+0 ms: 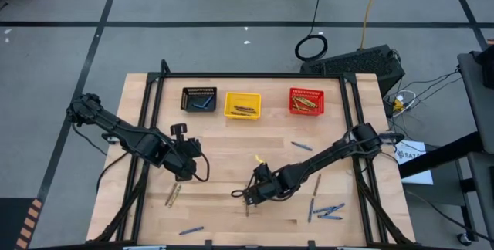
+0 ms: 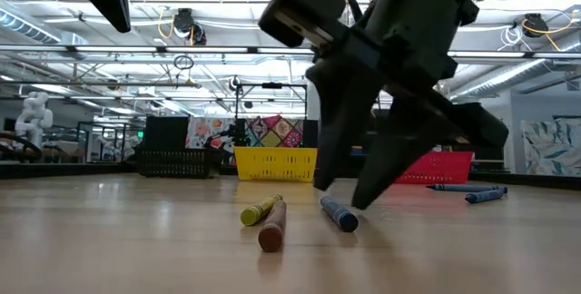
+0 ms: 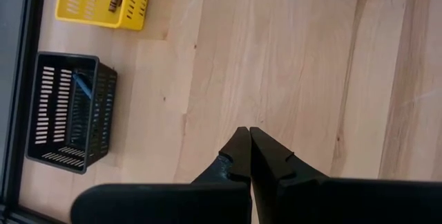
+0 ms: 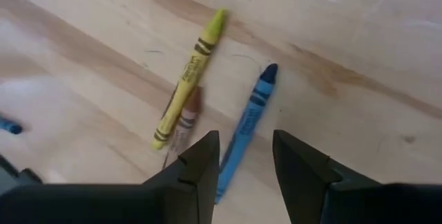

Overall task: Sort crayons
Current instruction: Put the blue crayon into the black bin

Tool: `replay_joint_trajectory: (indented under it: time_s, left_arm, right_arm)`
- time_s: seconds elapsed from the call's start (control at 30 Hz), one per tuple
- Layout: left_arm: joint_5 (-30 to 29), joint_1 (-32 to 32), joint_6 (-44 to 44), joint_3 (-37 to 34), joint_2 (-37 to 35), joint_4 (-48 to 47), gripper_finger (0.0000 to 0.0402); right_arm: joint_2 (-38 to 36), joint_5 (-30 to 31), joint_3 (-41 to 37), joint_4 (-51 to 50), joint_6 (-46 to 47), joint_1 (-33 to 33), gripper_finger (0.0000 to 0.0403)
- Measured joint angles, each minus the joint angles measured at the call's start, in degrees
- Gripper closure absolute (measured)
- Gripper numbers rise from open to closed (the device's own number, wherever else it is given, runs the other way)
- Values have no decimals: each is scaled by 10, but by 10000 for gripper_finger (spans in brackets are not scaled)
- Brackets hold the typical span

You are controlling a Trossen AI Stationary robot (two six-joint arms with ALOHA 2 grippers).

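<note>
Crayons (image 1: pixel 244 110) lie in the yellow basket (image 1: pixel 242 105); right tool (image 4: pixel 243 162) released, left tool (image 3: pixel 248 144) clenched empty

Blue crayon (image 4: pixel 243 131), yellow crayon (image 4: pixel 188 79), brown crayon (image 4: pixel 185 120) flat on table.

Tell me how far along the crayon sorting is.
Partly done: the black basket, yellow basket and red basket each hold crayons. The open right gripper straddles a blue crayon. The left gripper is shut, empty. Loose crayons remain.
</note>
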Motion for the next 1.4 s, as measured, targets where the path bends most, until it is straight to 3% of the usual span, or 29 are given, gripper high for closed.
replay_joint_trajectory:
  time_s: [0.73, 1.03, 1.4]
  left_arm:
    - [0, 0, 0, 0, 0, 1, 402]
    - [0, 0, 0, 0, 0, 1, 402]
    - [0, 0, 0, 0, 0, 1, 402]
  right_arm:
    - [13, -15, 2, -54, -8, -5, 284]
    - [14, -18, 1, -63, -31, -10, 324]
    - [16, -45, 0, -96, -66, -11, 328]
